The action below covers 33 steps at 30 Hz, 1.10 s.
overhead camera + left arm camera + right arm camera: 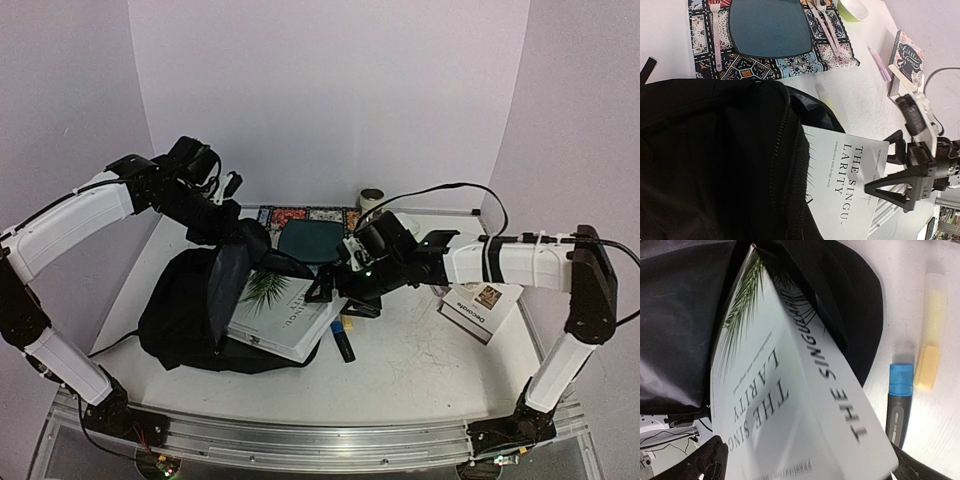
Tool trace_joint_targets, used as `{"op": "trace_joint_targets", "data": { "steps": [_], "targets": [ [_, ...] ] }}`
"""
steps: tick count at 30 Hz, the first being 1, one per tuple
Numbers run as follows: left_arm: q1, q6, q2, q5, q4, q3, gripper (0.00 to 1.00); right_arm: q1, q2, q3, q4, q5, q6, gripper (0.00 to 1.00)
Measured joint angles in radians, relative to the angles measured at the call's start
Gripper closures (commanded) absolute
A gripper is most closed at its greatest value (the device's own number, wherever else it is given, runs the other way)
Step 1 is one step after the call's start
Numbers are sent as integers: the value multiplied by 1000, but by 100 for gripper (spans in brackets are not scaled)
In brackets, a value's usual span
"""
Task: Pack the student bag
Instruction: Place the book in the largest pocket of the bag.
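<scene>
The student bag (180, 310) lies at the left of the table, a big black backpack with its mouth facing right. My left gripper (238, 250) is shut on the bag's upper flap (228, 285) and holds it lifted. In the left wrist view the black fabric (715, 165) hides its fingers. A white book titled "The Singularity" (285, 315) sits partly inside the opening, its right end sticking out. My right gripper (335, 292) is open wide at that end. Its fingertips (712, 460) stand on either side of the book (790, 405).
A blue-capped marker (900, 400) and a yellow highlighter (930, 360) lie on the table beside the book. Behind is a patterned placemat (790, 65) with a teal plate (770, 27) and pink cutlery (716, 35). A small book (482, 305) lies at the right, a pink pen (879, 67) near it.
</scene>
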<state>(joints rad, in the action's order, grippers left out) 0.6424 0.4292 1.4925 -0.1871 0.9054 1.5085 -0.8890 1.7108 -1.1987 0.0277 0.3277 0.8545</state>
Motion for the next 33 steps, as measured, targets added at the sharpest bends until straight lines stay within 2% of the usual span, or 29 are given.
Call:
{"op": "trace_joint_targets", "data": {
  "steps": [2, 7, 18, 22, 28, 33],
  "targets": [
    [0, 3, 0, 0, 0, 0, 100, 0, -35, 29, 40, 2, 12, 9],
    [0, 15, 0, -1, -7, 0, 100, 0, -68, 76, 173, 21, 51, 27],
    [0, 27, -1, -46, -27, 0, 100, 0, -4, 109, 352, 61, 149, 42],
    [0, 38, -2, -85, -39, 0, 100, 0, 43, 108, 389, 72, 158, 57],
    [0, 43, -12, -140, -44, 2, 100, 0, 87, 107, 494, 109, 147, 71],
    [0, 45, -20, -172, -42, 9, 100, 1, 128, 100, 623, 143, 143, 73]
  ]
}}
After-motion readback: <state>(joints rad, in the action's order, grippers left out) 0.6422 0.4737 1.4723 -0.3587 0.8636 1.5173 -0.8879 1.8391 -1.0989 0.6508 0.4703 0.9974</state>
